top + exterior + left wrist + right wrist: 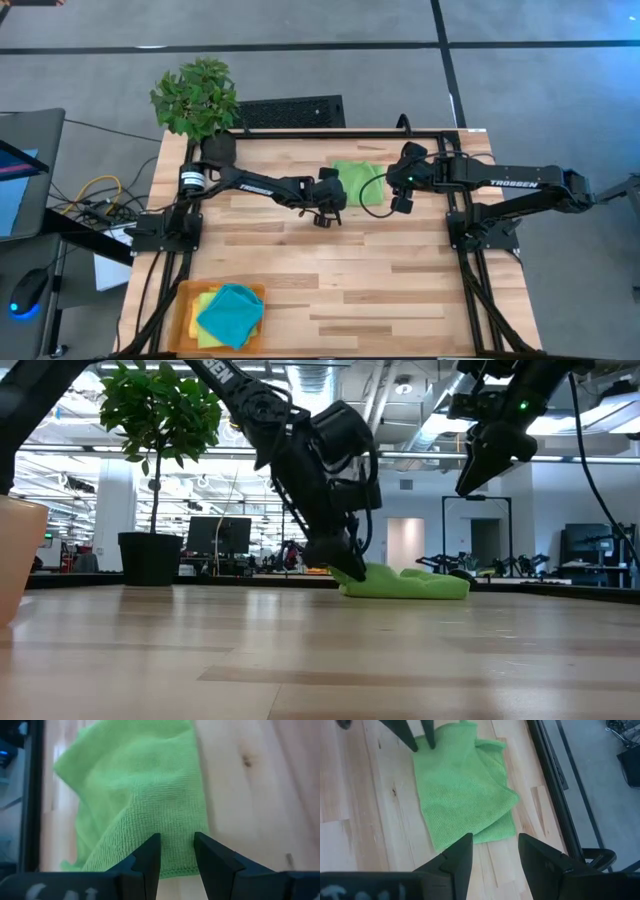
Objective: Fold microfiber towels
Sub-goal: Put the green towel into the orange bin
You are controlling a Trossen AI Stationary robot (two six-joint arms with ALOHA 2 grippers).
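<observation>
A lime green towel (358, 183) lies crumpled and partly folded over on the table's far middle, also seen in the low view (415, 584). My left gripper (325, 218) is open and slants down at the towel's left edge (170, 865). One finger stands on either side of a strip of that edge (177, 840). My right gripper (400, 207) hangs open above the towel's right side (495, 842), clear of it (470, 485). A teal towel (232, 312) and a yellow towel (205, 300) lie in the orange tray. My left gripper's open fingers (417, 740) stand at the lime green towel's left edge (172, 867), slanting down from the table's left. The towel lies crumpled on the table. I cannot tell whether the fingertips touch the cloth.
The orange tray (185, 318) sits at the near left corner. A potted plant (196, 100) stands at the far left corner. Black frame rails (470, 250) run along the table's sides and back. Bare wood lies in the table's middle and near right.
</observation>
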